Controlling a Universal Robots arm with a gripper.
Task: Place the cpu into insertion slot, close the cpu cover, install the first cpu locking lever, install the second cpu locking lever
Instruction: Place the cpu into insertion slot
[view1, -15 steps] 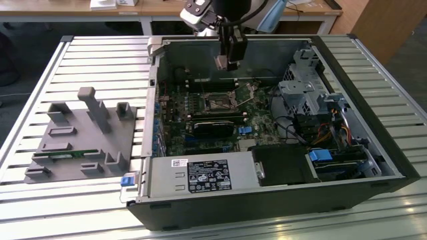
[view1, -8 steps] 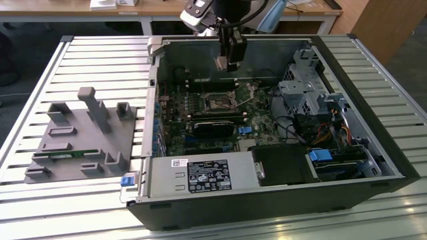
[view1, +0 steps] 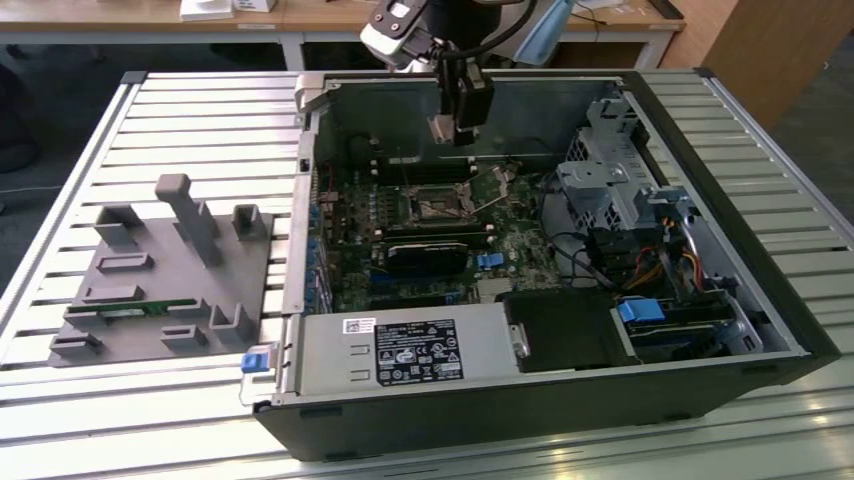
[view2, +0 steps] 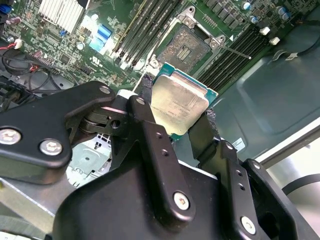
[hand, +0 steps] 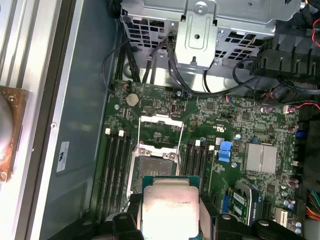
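My gripper (view1: 451, 128) hangs inside the open computer case, above the motherboard, and is shut on the cpu (view2: 177, 102). The cpu is a flat square chip with a silvery top, and black fingers (view2: 146, 95) press on two of its opposite edges. In the first wrist view the cpu (hand: 170, 210) hovers beside the insertion slot (hand: 152, 166), off to one side of it. The slot's dark pin field (view2: 186, 47) lies bare. The cpu cover (hand: 159, 131), a metal frame with a window, is flipped open beyond the slot. A thin locking lever (view2: 241, 51) stands away from the socket (view1: 434, 205).
Long black memory slots (hand: 114, 165) flank the socket on both sides. A black heatsink block (view1: 427, 255) sits near it, with the power supply (view1: 400, 350) at the case front and a metal drive cage (view1: 614, 190) on the exterior view's right. A grey fixture (view1: 160, 270) stands outside the case.
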